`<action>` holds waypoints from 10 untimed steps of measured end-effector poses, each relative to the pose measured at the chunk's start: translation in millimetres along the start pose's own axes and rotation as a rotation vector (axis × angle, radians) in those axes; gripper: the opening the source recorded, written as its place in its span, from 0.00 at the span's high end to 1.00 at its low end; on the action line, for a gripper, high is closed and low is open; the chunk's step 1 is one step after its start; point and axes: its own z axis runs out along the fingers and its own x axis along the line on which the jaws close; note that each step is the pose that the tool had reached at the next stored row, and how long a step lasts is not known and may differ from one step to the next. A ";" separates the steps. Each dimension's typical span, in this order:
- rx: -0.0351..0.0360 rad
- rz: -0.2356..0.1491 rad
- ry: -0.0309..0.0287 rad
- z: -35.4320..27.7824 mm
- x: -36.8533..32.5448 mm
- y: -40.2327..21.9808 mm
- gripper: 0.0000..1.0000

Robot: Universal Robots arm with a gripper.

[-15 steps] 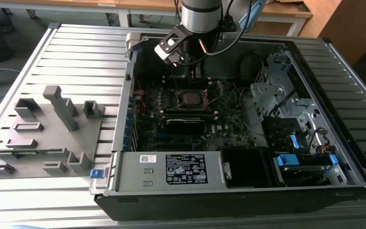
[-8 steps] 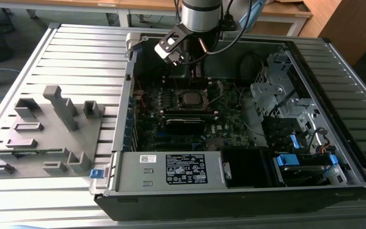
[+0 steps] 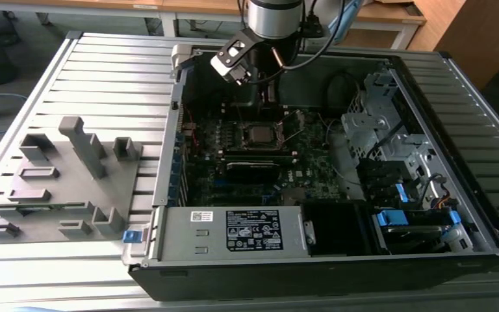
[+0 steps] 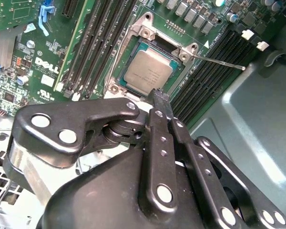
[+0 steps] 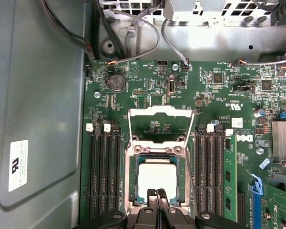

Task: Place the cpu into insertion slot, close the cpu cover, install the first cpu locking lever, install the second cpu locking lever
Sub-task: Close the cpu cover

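Well, the cpu (image 5: 157,177) is sitting flat in the insertion slot (image 5: 130,171), with its dull grey top facing up. In the second wrist view the cpu (image 4: 150,71) fills the middle of the slot's silver rim (image 4: 116,88).

The cpu cover (image 5: 160,110) is open. In the first wrist view it is swung back from the slot, and you can see the green board through its square hole. A thin metal rod (image 4: 219,62) sticks out from one corner of the slot and reaches over the long black memory slots (image 4: 205,76).

The claw (image 5: 157,195) is closed, with its two black fingertips pressed side by side. It hangs right at the edge of the cpu, over the rim of the slot. In the second wrist view the claw (image 4: 160,98) points at the same edge of the chip. I cannot tell if the tips touch the chip or just float above it.

The slot sits on the green motherboard (image 5: 148,81), with rows of long black memory slots (image 5: 102,167) on both sides of it.

In the exterior view the arm (image 3: 275,19) reaches down into an open computer case (image 3: 173,130). The cpu (image 3: 256,134) shows as a small square in the middle of the board. The case lies on a grey counter (image 3: 102,71) made of long strips. A grey holder with blocks and posts (image 3: 67,175) sits on the counter at the exterior view's left, beside the case.
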 end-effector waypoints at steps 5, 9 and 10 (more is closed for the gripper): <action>0.0000 0.000 0.0000 -5.4 0.1 0.3 0.90; 0.0000 0.000 0.0000 -9.6 0.1 0.5 0.90; -0.0001 0.000 0.0002 -9.6 0.2 0.6 0.90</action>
